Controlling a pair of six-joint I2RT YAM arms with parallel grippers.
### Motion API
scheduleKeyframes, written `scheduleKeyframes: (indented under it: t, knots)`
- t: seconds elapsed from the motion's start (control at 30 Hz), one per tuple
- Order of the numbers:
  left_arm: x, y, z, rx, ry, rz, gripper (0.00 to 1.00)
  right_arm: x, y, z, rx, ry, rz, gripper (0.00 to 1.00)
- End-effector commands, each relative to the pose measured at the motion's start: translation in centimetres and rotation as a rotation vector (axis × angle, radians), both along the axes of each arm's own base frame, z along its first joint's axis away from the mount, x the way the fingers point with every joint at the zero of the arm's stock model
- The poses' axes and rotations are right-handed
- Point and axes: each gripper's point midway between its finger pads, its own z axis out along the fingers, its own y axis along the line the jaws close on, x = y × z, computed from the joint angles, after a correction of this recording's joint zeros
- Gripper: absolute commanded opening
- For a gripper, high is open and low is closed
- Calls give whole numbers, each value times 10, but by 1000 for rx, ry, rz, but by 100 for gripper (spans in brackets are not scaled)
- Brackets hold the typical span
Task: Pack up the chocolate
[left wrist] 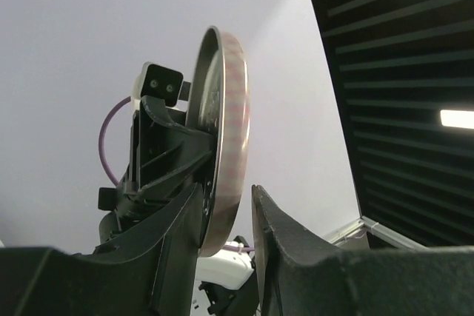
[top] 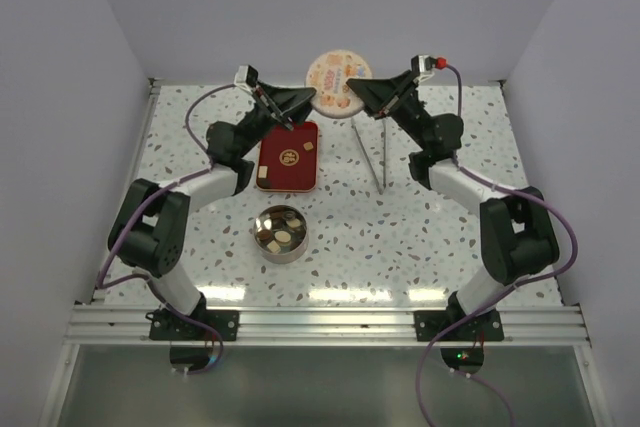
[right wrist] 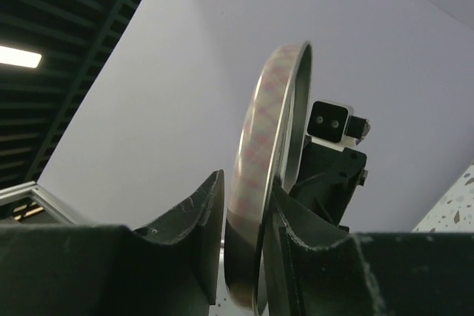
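— What is the worktop (top: pixel 400 237) like?
— White, flecked with grey and brown.
— And what lies on it?
— A red tray (top: pixel 290 175) left of centre, toward the back. A round silver tin (top: pixel 280 256) stands nearer than the tray, apart from it. Right of the tray lie two thin pale rods (top: pixel 382 152), close together at their near ends and spread at the far ends.
— Anything inside?
— Chocolate (top: pixel 285 238): several pieces in the tin, a few on the tray.

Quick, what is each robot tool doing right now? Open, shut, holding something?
Left tool: jaws stand either side of the lid; grip cannot be told.
Right tool: closing on the lid's rim.
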Motion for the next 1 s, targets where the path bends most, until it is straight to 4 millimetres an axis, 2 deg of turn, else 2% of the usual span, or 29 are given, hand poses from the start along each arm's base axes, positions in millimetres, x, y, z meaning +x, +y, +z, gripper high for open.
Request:
scheduleKeyframes:
  t: [0.0,0.23,0.43,0.5,0.7,0.77,0.8,0.87,0.9,0.97]
  knots:
    - [-86,29,61,-173,-543,-3,38,-53,-21,60,125,-316,-16,28]
    - [-84,27,59,-155,-561,1,46,-53,-20,57,122,-306,-16,24]
    - [-72,32,47,-106,-563,29,66,-47,-18,48,87,-274,-33,22]
    - [-69,36,41,-76,-577,61,80,-47,-18,45,66,-276,-46,22]
    - [-55,34,16,58,-558,109,89,-42,-14,34,10,-245,-60,20]
    - [-51,35,10,100,-560,124,92,-37,-11,24,-31,-219,-69,20]
    - [-47,39,5,117,-548,140,93,-39,-11,25,-42,-225,-74,20]
    - [-48,46,3,137,-564,164,98,-35,-10,14,-87,-203,-91,20]
    - [-45,56,-1,155,-556,188,99,-35,-9,11,-104,-195,-93,19]
    - [-48,69,1,164,-579,219,100,-33,-7,0,-155,-170,-98,18]
